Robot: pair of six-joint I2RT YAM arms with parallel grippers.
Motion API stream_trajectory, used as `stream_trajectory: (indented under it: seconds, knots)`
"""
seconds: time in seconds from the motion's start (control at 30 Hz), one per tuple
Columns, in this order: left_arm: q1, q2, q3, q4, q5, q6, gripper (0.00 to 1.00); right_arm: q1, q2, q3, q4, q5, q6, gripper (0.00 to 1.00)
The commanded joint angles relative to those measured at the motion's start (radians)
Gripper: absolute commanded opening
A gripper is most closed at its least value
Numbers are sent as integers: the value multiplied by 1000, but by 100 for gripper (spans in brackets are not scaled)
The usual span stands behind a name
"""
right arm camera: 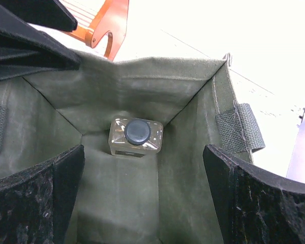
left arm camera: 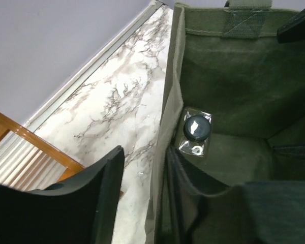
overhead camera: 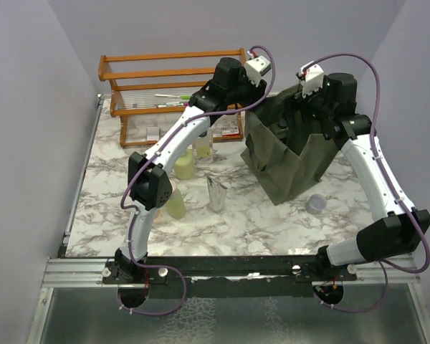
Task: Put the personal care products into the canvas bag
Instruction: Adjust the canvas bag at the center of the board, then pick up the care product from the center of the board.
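Canvas bag point(overhead camera: 283, 161) stands open at 2 o'clock on the marble table point(overhead camera: 258, 222). One black-capped bottle point(right arm camera: 136, 136) sits cap up on the bag floor, tucked into a corner. Right gripper point(right arm camera: 142, 198) hangs over the bag mouth, jaws spread wide, empty. Left gripper point(left arm camera: 145, 203) is at the bag's 9 o'clock rim, jaws parted and straddling the side wall (one finger inside, one outside); contact with the cloth unclear. On the table toward 9 o'clock of the bag: pale green bottle point(overhead camera: 184, 165), silver tube point(overhead camera: 216, 193). Lavender jar point(overhead camera: 316, 203) at the bag's 6 o'clock.
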Motion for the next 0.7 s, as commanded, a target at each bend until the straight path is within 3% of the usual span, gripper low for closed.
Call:
stream_trajectory:
  seconds: [0.0,0.1,0.33,0.67]
  knots:
    - [3,-37,23,24,63,-21,61,2,-29,53,-45,-13,25,100]
    - [3,-80,4,30,94,-32,74,2,-39,59,-49,-40,29,100]
    - [13,-179,-67,34,89,-39,83,2,-54,96,-67,-166,20,100]
    - [91,-400,-279,-50,31,68,84,3,-84,139,-80,-375,-23,100]
